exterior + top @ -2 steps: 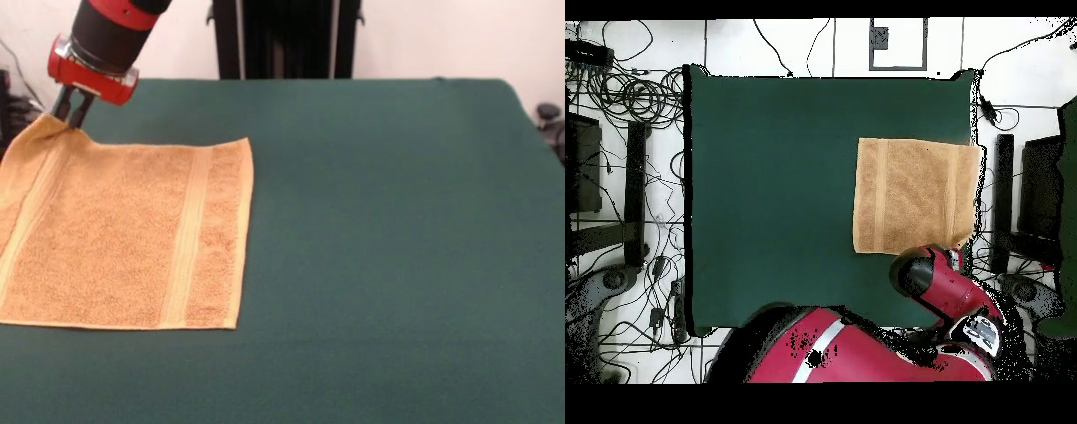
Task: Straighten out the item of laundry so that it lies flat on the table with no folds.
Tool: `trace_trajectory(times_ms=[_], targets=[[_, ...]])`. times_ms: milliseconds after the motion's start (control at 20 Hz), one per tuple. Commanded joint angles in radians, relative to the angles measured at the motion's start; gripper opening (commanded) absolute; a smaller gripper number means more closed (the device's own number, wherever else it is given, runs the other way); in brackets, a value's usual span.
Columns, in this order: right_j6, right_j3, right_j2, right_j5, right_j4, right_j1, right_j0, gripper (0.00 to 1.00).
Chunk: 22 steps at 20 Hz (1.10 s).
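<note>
The item of laundry [124, 234] is an orange-tan towel spread on the left part of the green table [397, 221], with a woven band near its right end. My gripper [72, 115] stands at the towel's far left corner, its fingers shut on that corner, which rises slightly toward them. The towel's left end runs past the picture's edge. In the overhead view the towel [915, 195] lies at the table's [765, 180] right edge, and the arm's red wrist [927, 272] hides the gripper at the towel's lower right corner.
Black posts stand behind the table [282, 40]. Cables and black stands [635, 180] crowd the floor on both sides of the table. The towel's far side stops short of the table's far edge [977, 170].
</note>
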Motion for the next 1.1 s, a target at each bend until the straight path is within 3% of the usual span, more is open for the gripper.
trace_trajectory(times_ms=[50,750,900,1100], targets=[[0.233,-0.02,0.033,0.156,0.06,0.04,0.048,1.0],[0.224,-0.033,0.028,0.186,0.043,0.035,0.053,1.0],[0.168,-0.028,0.09,0.21,0.001,-0.034,0.02,1.0],[0.075,0.011,0.241,0.243,-0.058,-0.153,-0.089,1.0]])
